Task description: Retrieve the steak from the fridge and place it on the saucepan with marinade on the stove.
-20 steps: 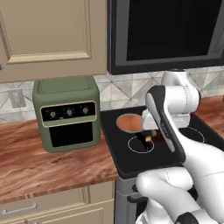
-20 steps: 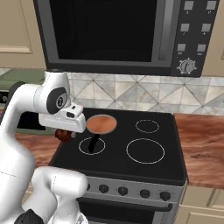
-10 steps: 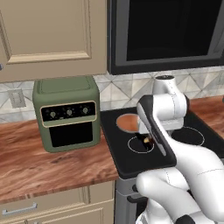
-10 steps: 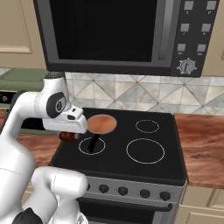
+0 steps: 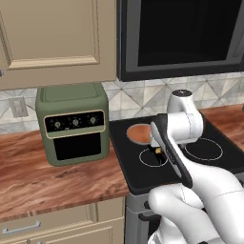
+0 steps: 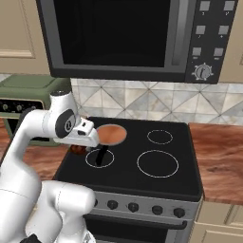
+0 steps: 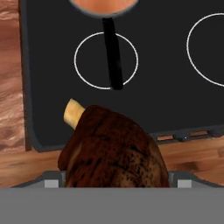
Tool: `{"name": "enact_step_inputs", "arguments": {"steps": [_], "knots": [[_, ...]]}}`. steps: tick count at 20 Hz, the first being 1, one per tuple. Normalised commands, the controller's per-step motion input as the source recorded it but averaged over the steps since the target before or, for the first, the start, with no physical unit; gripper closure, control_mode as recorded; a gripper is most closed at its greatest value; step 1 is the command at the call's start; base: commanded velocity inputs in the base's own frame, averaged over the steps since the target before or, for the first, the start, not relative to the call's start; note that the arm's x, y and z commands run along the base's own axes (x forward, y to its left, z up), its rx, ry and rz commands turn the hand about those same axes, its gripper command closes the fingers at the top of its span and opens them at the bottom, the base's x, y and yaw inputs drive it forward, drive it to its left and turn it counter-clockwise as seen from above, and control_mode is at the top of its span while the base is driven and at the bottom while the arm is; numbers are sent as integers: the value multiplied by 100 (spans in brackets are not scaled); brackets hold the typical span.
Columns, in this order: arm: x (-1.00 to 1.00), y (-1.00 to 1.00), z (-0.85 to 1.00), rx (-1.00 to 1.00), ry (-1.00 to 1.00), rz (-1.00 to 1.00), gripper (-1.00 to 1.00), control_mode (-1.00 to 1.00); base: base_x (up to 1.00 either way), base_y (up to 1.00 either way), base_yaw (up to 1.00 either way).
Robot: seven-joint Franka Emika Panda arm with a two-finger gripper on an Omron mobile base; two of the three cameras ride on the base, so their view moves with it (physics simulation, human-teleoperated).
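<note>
One claw (image 7: 114,186) spread wide, gripping steak (image 7: 114,151).

The stove (image 7: 175,105) top is showing as smooth black glass with thin white rings, its front (image 6: 142,209) looking like brushed grey metal. The desk (image 5: 52,181) is wearing a glossy, streaky reddish wood grain. The steak (image 7: 116,153) is looking rough and mottled brown. The countertop oven (image 5: 74,124) is reading as matt green.

Dark red steak (image 7: 114,148) (whitish edge) held above stove (image 7: 175,105), near saucepan (image 6: 112,134).
</note>
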Motion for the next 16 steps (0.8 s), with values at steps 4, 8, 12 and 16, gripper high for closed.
{"name": "enact_step_inputs", "arguments": {"steps": [4, 8, 12, 16], "knots": [[34, 0, -14, 0, -6, 0, 100, -100, 0, 0, 0], [48, 0, -6, 0, 0, 0, 100, -100, 0, 0, 0], [52, -1, -4, 2, 0, 1, 100, -100, 0, 0, 0], [48, -1, 0, 2, 0, 0, 100, -100, 0, 0, 0]]}}
